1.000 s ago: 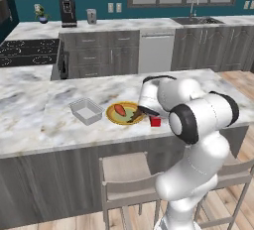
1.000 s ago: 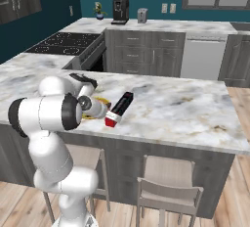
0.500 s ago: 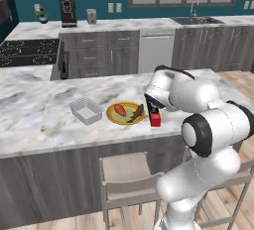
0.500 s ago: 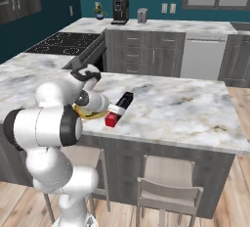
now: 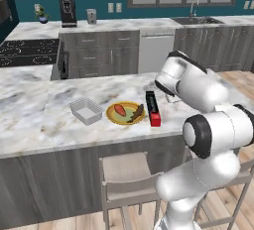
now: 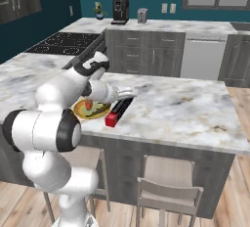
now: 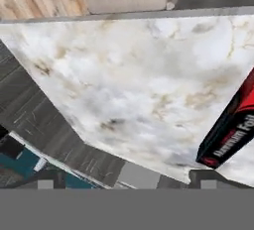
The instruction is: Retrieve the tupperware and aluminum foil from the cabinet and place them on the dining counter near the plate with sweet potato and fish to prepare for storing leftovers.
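Observation:
The aluminum foil (image 5: 152, 107) box lies flat on the dining counter (image 5: 39, 125), red end toward the near edge, just right of the plate (image 5: 124, 117). On the plate rest the sweet potato (image 5: 119, 109) and the fish (image 5: 137, 112). The tupperware (image 5: 87, 111) sits left of the plate. My gripper (image 6: 131, 92) hovers high above the box and a little to its right, open, holding nothing. In the hand view the foil (image 7: 230, 130) lies off to the right over bare marble (image 7: 124, 75), and the fingertips (image 7: 49, 178) stand wide apart.
Stools (image 5: 124, 174) are tucked under the counter's near side. Behind it runs a worktop with a coffee machine (image 5: 68, 12), a stove (image 5: 25, 50) and a sink (image 5: 193, 20). The counter's edge (image 7: 124, 15) crosses the hand view.
My hand has risen up off the foil box and a little to the right, and the arm has swung upright. The box stays flat beside the plate.

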